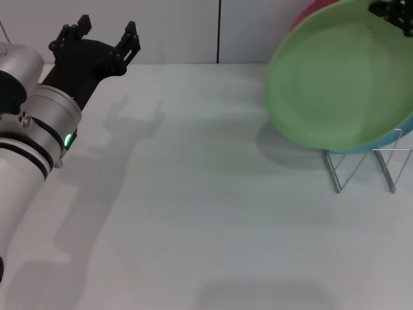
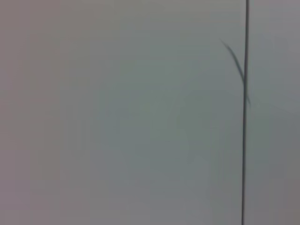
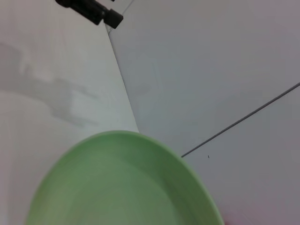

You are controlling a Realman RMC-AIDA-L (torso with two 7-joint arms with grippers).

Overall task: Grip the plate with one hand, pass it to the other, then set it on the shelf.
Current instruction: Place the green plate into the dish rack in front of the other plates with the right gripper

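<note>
The light-green plate stands tilted on edge at the far right, over the wire shelf. My right gripper is at its upper rim in the top right corner, shut on the plate. In the right wrist view the plate is seen from its rim, filling the lower part of the picture. My left gripper hangs open and empty at the far left near the back wall, well apart from the plate. It also shows far off in the right wrist view as the left gripper.
A sky-blue plate and a reddish plate sit in the shelf behind the green one. The white table stretches between the two arms. A white wall with a dark vertical seam closes the back.
</note>
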